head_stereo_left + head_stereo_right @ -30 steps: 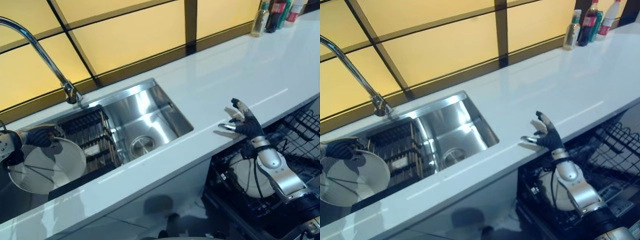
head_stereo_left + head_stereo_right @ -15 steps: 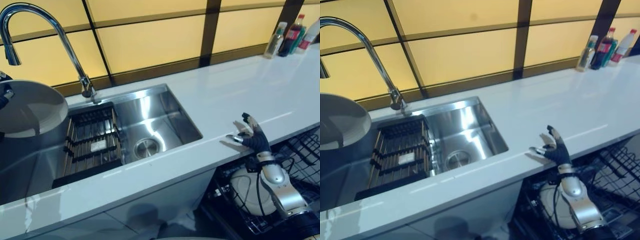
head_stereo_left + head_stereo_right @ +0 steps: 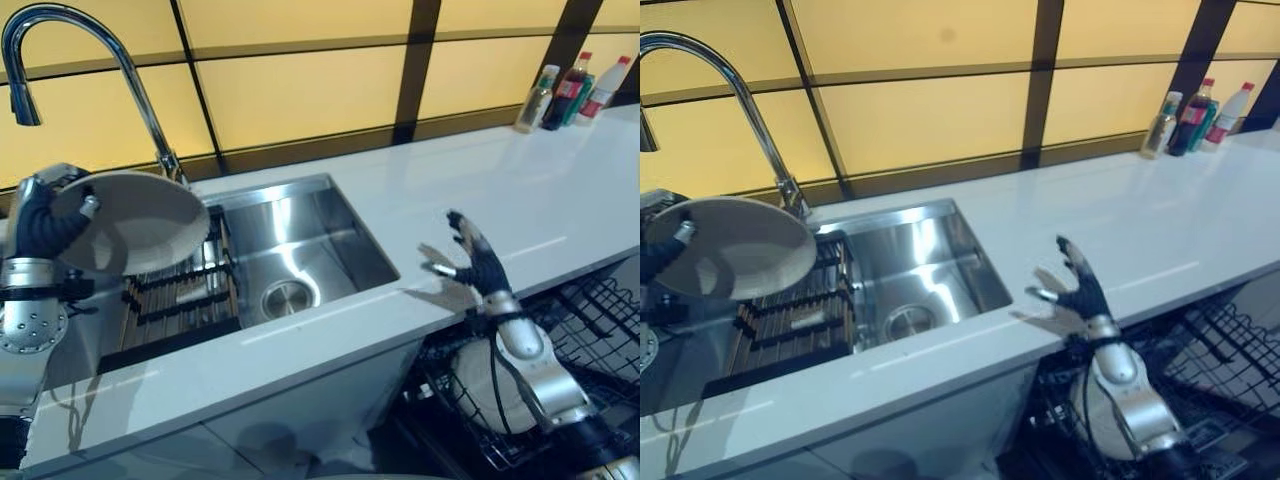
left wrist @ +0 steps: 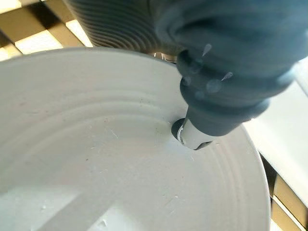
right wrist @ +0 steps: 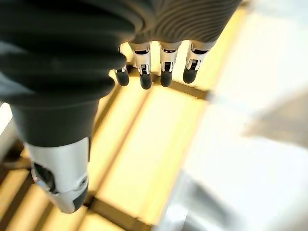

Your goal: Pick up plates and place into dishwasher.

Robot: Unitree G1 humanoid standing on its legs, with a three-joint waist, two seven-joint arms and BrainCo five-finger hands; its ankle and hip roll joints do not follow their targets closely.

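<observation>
- At the far left, the left hand (image 3: 40, 222) holds one white plate (image 3: 135, 222) up above the left part of the sink (image 3: 330, 240). Its thumb (image 4: 195, 137) presses on the plate's upper face, clamping the rim; the fingers under the plate are hidden. The plate is tilted, its face turned toward the camera.
- One tall curved tap (image 3: 90, 40) rises behind the plate, its base on the back edge of the sink.
- One dark slatted rack (image 3: 175, 300) sits in the left half of the steel sink, partly under the plate. The right half of the basin is bare steel with one round drain (image 3: 288, 296).
- One white counter (image 3: 520, 190) runs from the sink to the right, below yellow wall panels (image 3: 300, 90) split by dark strips.
- The right hand (image 3: 470, 262) hovers over the front edge of the counter, right of the sink. Its fingers are straight and spread apart, and it holds nothing.
- Under the counter at the right, the dishwasher's black wire rack (image 3: 600, 320) stands pulled out. One white plate in the rack (image 3: 485, 385) shows beneath the right forearm.
- Four bottles (image 3: 570, 90) stand together at the far right back corner of the counter.
</observation>
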